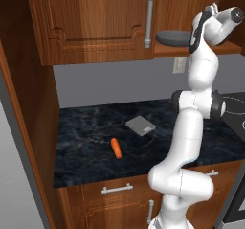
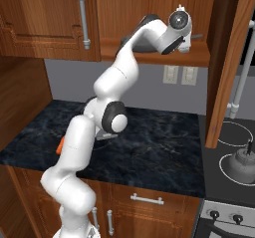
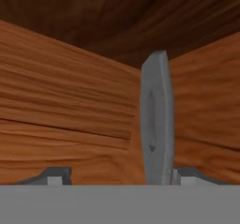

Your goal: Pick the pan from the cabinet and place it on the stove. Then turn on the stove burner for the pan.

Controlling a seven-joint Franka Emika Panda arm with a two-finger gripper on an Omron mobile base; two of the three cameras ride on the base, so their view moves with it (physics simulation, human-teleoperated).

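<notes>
The pan (image 1: 172, 37) lies on the open shelf of the cabinet (image 1: 95, 22), dark grey and round. In the right base view the pan (image 2: 141, 45) is partly hidden behind my arm, which reaches up into the cupboard. In the hand view its long grey handle (image 3: 156, 120) stands on edge between my fingertips, close to the right fingertip (image 3: 187, 175) and well apart from the left one. My gripper (image 3: 121, 177) is open around the handle, with wooden cabinet walls behind. The stove (image 2: 226, 132) lies at the lower right with thin white rings.
A grey kettle (image 2: 241, 165) sits on the stove's near burner, above black knobs (image 2: 214, 214). The open cabinet door (image 2: 226, 58) hangs beside my hand on the right. A carrot (image 1: 116, 147) and a flat grey block (image 1: 140, 125) lie on the dark marbled counter (image 1: 86, 127).
</notes>
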